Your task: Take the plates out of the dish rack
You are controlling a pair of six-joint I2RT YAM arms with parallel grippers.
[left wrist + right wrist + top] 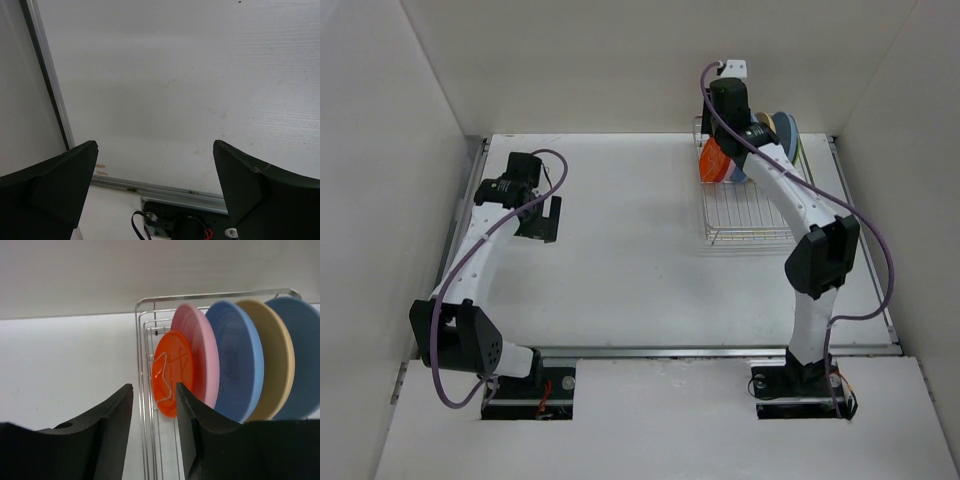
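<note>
Far right corner of table [620, 270]: dish rack [752, 212]. 6 plates stand upright in its far end: orange plate [172, 372], pink plate [200, 350], blue plate [235, 360], tan plate [272, 355], second blue plate [300, 355], green plate. right gripper [154, 387] above rack's left side, facing orange plate; jaws narrowly parted, gripping nothing. left gripper [155, 145] near left edge; jaws wide, empty.

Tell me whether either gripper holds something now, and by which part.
Nothing is held. The left gripper is open over the table; the right gripper is open before the orange plate, not gripping it.
</note>
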